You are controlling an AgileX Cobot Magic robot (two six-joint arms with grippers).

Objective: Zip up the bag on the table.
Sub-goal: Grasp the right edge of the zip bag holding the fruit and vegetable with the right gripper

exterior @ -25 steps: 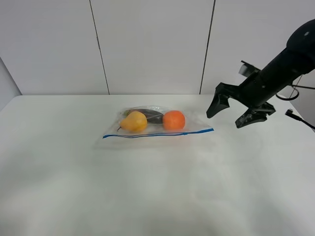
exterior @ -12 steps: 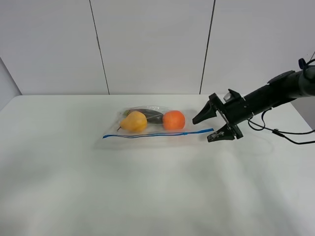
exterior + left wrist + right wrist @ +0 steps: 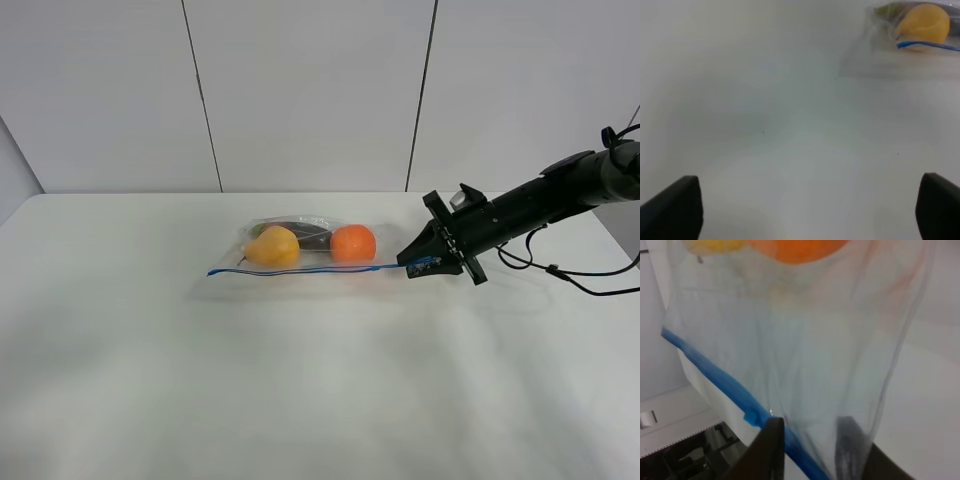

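The bag [image 3: 310, 255] lies flat on the white table [image 3: 300, 390], clear, with a yellow fruit [image 3: 272, 247], an orange [image 3: 352, 244] and a dark item inside. Its blue zip strip [image 3: 300, 271] runs along the near edge. My right gripper [image 3: 424, 263] is at the strip's right end, shut on it. In the right wrist view the fingers [image 3: 771, 442] pinch the blue strip [image 3: 715, 375]. My left gripper [image 3: 805, 215] is open and empty over bare table, with the bag's left corner [image 3: 875, 55] far ahead.
A white panelled wall [image 3: 310, 90] stands behind the table. The right arm's cable [image 3: 590, 285] trails over the table's right side. The left arm does not show in the high view.
My right gripper came down and leftwards to the bag's right end, then closed from wide open onto the blue strip. The strip's left end shifted slightly.
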